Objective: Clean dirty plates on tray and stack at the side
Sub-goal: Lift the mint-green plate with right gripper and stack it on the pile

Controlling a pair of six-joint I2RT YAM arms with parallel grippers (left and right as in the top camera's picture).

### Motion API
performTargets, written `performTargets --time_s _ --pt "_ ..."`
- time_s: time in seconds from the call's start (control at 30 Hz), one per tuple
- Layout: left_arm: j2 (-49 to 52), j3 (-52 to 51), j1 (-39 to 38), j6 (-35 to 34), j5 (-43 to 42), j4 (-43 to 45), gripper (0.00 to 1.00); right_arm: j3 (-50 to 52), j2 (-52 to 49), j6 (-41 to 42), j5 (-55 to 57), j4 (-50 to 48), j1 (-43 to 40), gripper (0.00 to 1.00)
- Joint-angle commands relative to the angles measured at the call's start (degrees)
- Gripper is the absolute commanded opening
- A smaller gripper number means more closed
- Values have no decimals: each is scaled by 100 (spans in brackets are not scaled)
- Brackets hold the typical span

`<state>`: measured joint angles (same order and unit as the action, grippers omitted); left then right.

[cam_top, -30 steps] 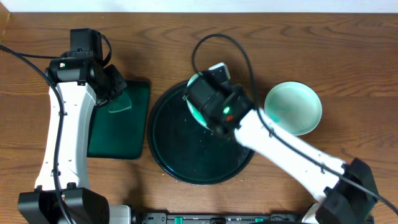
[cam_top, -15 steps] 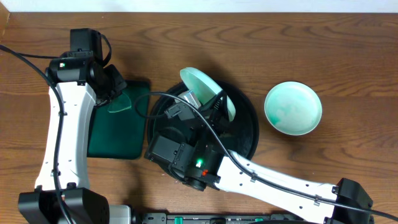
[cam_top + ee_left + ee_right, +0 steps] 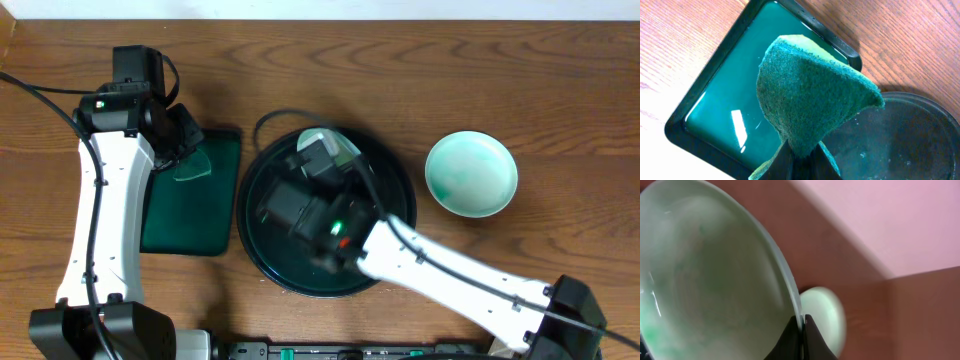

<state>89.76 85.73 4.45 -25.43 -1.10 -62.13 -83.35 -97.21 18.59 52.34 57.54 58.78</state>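
1 plate (image 3: pixel 705 270) is pinched by its rim in the right gripper (image 3: pixel 801 330), whose 2 dark fingers are pressed onto the edge from both sides. the right wrist view is blurred, but the inside of this plate shows pale white-green with faint green smears toward its lower left. from overhead most of it is hidden under the right wrist, and only a pale patch shows over the far part of the tray (image 3: pixel 392 195), the large round black one with the raised rim. whether the plate touches the tray or hangs above it cannot be told.

a 2nd plate (image 3: pixel 471 173) lies flat on the table (image 3: pixel 300 70), just to the right of the black tray and apart from its rim. its inside is pale mint with a light green tint. the same plate shows small and blurred beyond the held one in the right wrist view.

on the left of the black tray, just beside it, lies a dark green rectangular tray (image 3: pixel 190 215) with a glossy floor. the left gripper (image 3: pixel 800 155) hangs over its far end, fingers closed on the lower corner of a green sponge (image 3: pixel 810 95). the sponge rises from the fingers as a folded, rough-textured cone, and in the left wrist view it covers part of the green tray and the near edge of the black one.
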Motion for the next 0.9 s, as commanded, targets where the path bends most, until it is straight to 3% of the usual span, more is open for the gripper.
performTargets --time_s 0.0,0.2,0.33,0.47,0.5,0.7,0.87 --pt "17 -55 15 76 74 2 7 -79 136 -120 -3058 -149 -649 1" --pt "17 -55 15 76 72 -11 7 -116 278 -367 -6959 -883 -2286 1" --pt "17 -55 15 79 74 -35 7 -168 378 179 -7641 -769 -3711 1" --pt "17 -55 15 79 74 -35 7 -166 382 258 -7381 -264 -5064 1" --pt "17 -55 15 79 72 -35 7 -155 380 260 -6671 50 -5630 1" --pt "17 -55 15 79 72 -42 7 227 334 424 -4758 225 -6426 1" --pt "17 -55 15 83 72 -44 7 1123 332 675 -4463 -295 -6684 1"
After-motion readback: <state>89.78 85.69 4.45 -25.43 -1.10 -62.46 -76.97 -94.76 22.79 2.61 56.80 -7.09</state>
